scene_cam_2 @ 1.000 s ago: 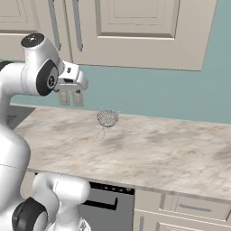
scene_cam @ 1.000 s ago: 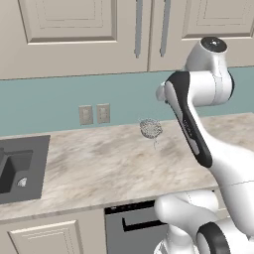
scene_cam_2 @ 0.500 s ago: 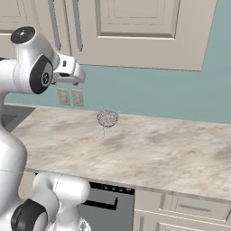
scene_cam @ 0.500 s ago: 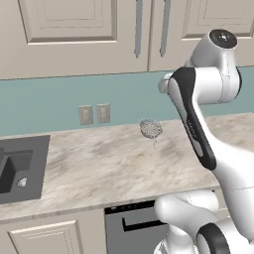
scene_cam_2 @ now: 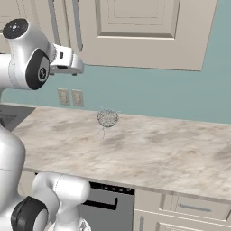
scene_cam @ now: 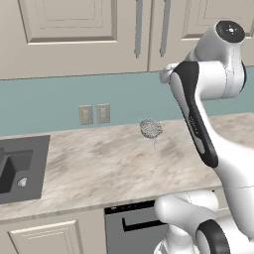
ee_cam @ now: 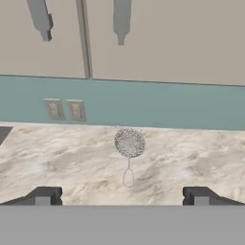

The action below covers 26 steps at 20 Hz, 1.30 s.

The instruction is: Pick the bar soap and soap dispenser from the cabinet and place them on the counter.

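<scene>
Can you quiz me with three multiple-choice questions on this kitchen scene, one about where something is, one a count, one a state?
1. Where is the wire-mesh ball?
A. in the sink
B. on the counter near the backsplash
C. on the floor

2. How many wall outlets sit on the backsplash?
A. two
B. four
C. none

3. How are the cabinet doors?
A. both wide open
B. one removed
C. closed

Answers:
1. B, it rests on the marbled stone in front of the blue wall.
2. A, two plates sit side by side.
3. C, the panelled doors lie flush, handles together.
</scene>
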Tool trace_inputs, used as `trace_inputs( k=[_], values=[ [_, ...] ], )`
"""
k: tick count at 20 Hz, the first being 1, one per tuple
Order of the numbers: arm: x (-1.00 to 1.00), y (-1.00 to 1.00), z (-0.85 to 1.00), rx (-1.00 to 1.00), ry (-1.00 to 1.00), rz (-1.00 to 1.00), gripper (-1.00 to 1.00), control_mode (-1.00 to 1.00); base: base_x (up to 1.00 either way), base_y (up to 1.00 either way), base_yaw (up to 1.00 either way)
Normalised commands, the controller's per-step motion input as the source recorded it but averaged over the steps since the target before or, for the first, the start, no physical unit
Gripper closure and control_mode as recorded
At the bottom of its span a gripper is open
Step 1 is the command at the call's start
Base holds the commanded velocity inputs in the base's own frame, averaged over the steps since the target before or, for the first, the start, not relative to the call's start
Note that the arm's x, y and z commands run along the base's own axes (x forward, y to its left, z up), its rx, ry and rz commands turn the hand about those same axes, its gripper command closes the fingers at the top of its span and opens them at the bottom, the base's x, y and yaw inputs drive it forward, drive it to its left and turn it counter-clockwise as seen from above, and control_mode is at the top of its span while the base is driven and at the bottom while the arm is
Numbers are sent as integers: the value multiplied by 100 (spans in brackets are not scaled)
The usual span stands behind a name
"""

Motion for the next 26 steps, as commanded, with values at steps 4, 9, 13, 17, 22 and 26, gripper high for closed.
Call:
trace_inputs(
  k=[4,9,13,17,22,26],
  values=[
    [5,0,30,0,-5,0,-100,-100,0,0,0],
    [3,0,31,0,-7,-1,-100,-100,0,0,0],
    [2,0,22,1,-11,-1,-100,-100,0,0,0],
    [2,-2,8,7,-5,-1,-100,-100,0,0,0],
    [11,0,15,7,-2,0,-100,-100,0,0,0],
    [7,0,19,0,-5,0,-100,-100,0,0,0]
  ],
)
